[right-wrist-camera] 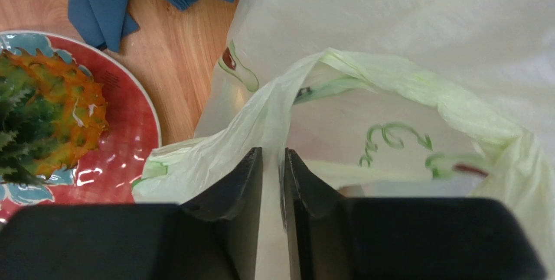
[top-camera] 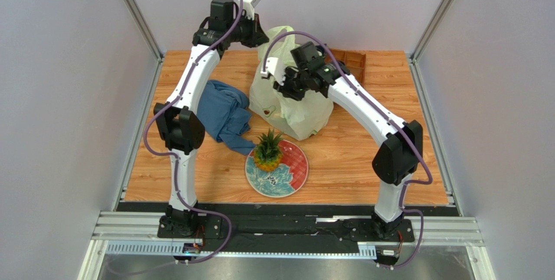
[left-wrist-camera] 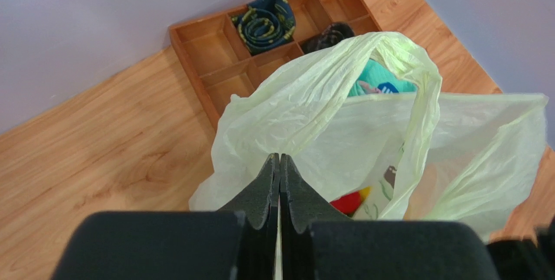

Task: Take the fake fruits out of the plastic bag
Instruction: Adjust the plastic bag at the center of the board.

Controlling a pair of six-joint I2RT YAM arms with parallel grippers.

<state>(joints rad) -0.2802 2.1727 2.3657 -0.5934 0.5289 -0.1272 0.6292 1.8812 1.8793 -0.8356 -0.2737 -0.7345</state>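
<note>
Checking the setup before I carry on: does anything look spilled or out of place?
Nothing spilled. Only the blue cloth lies crumpled beside the bag, one corner near the plate.

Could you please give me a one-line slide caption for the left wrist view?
Left gripper shut on the plastic bag, red and yellow fruit showing inside, wooden tray behind.

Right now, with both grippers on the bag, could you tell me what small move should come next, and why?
Probably ease the left gripper and right gripper apart to widen the mouth: the left is shut on the plastic bag and the right is closing on it, the pineapple is already out, and a red fruit shows inside.
</note>
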